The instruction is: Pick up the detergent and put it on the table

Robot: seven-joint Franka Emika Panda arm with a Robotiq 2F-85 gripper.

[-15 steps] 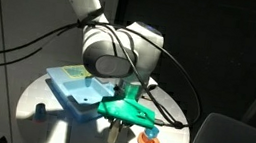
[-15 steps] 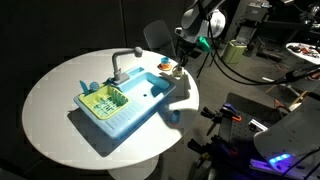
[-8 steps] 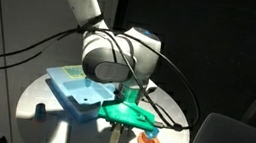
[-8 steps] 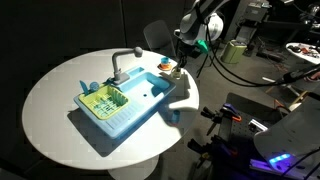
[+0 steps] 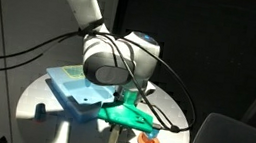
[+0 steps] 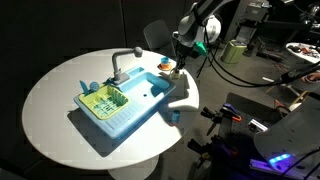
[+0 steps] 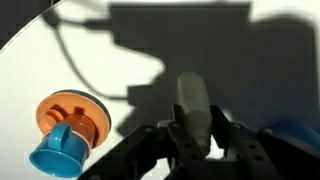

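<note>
My pincer (image 7: 195, 130) is clenched on the detergent (image 7: 193, 100) with 2 fingers so the slim bottle can't tip, holding it over the table (image 7: 280, 75) — seemingly just above bare tabletop — beside the orange-and-blue round object (image 7: 68, 132), ready for setting down.

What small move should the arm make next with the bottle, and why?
Probably lower it straight down. The gripper is shut on the detergent, which hangs over a bare part of the table, apart from the orange-and-blue object. Whether its base touches the top cannot be told, so descend gently before opening.
</note>
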